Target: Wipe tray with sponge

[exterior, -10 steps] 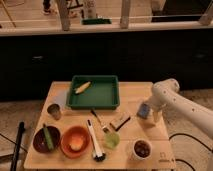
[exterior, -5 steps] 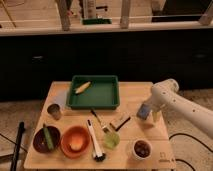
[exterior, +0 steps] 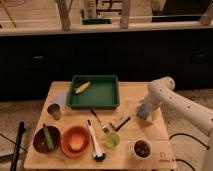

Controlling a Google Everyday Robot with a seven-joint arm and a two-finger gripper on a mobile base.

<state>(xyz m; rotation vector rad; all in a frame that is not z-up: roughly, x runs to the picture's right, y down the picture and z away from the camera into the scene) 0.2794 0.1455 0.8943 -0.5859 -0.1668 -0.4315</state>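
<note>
The dark green tray (exterior: 102,96) lies at the back middle of the wooden table, with a yellow item (exterior: 82,87) in its left part. The blue-grey block on my gripper is over the right side of the table, to the right of the tray. My gripper (exterior: 145,113) hangs from the white arm (exterior: 172,100) and is open, low over bare table, apart from the tray.
A tan-and-dark block brush (exterior: 120,121) lies just left of the gripper. In front are an orange bowl (exterior: 75,141), a dark bowl (exterior: 46,139), a green cup (exterior: 112,140), a white cup (exterior: 142,148), a metal cup (exterior: 54,110) and a long utensil (exterior: 94,138).
The arm's elbow has shifted slightly. The gripper stays low over the right side of the table, and nothing else on the table has moved.
</note>
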